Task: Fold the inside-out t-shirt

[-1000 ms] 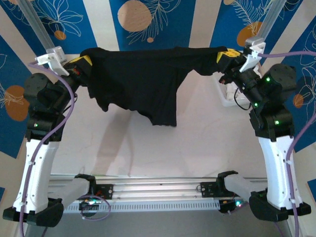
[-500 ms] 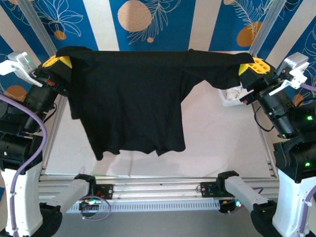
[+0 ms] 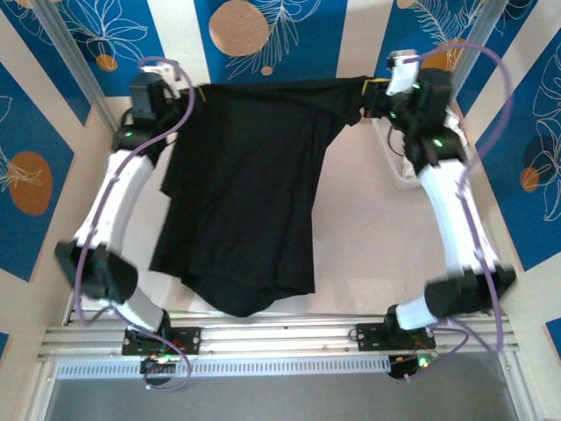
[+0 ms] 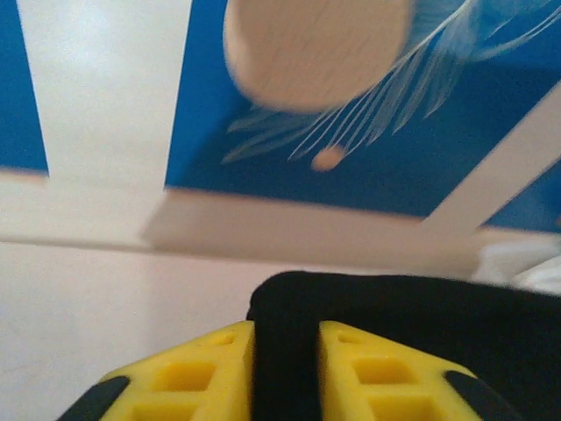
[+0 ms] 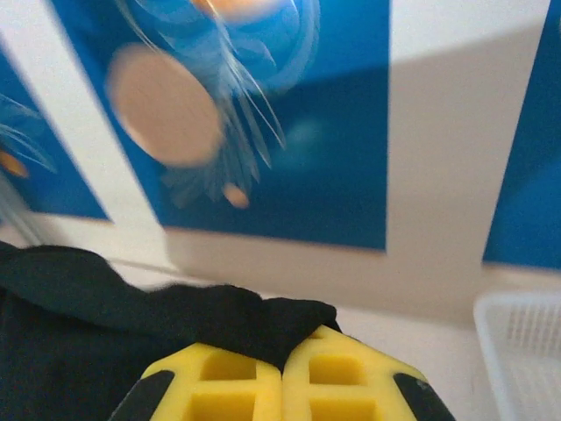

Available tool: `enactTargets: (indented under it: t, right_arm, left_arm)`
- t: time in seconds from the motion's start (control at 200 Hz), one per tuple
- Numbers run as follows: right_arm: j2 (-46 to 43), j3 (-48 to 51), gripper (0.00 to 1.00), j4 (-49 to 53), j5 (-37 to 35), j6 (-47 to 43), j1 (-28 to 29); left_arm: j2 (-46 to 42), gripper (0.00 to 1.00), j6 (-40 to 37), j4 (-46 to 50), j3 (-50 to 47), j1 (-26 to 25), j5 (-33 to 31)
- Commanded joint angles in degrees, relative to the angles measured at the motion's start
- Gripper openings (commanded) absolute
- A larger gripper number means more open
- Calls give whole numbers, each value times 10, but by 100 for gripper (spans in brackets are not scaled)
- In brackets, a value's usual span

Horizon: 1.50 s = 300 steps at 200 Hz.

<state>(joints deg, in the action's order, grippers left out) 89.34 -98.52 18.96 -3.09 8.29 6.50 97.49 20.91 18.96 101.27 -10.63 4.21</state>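
black t-shirt, pale table, blue patterned wall

From up behind the arm bases, the overhead camera looks down and forward over the whole worktop to the blue patterned wall. Each wrist camera sits very close behind its own fingers. The left gripper and right gripper crowd the bottom edge, both views aimed low at that wall. All three catch the black t-shirt's stretched edge. The right wrist and overhead views share the white basket.
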Motion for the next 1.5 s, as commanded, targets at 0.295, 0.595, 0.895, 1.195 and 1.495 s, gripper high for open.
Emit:
enactTargets:
  t: [0.295, 0.595, 0.895, 1.195, 1.495]
  right_arm:
    - [114, 46, 55, 110, -64, -33, 41]
    - [-34, 367, 60, 187, -105, 40, 318]
    - [2, 452, 53, 184, -82, 179, 380]
    - [23, 468, 40, 138, -23, 195, 365]
    - [30, 471, 14, 117, -6, 197, 359]
  left_arm:
    - [-36, 73, 22, -30, -194, -5, 1]
    - [-242, 81, 37, -30, -511, -5, -18]
    - [-297, 82, 60, -27, -577, -9, 0]
    - [-285, 82, 51, -31, -581, -11, -5]
    - [-293, 82, 49, -30, -592, -12, -6]
